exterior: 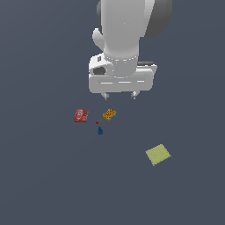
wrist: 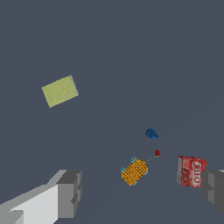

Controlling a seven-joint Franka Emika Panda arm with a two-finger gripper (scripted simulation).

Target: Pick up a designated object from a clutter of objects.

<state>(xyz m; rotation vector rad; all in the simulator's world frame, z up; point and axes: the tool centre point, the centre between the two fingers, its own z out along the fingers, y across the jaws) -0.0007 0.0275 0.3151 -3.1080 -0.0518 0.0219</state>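
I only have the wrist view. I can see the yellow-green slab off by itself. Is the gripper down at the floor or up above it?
Observer: It looks to be up above it. In the exterior view the gripper hangs open and touches nothing.
Operator: Which way is the slab from there?
Observer: The slab lies toward the exterior view's right, lower in that picture than the gripper.
Operator: And the clutter?
Observer: The orange box sits just below the fingertips in that picture. The red box is to its left, and the blue piece is below and between them. All are well apart from the slab.
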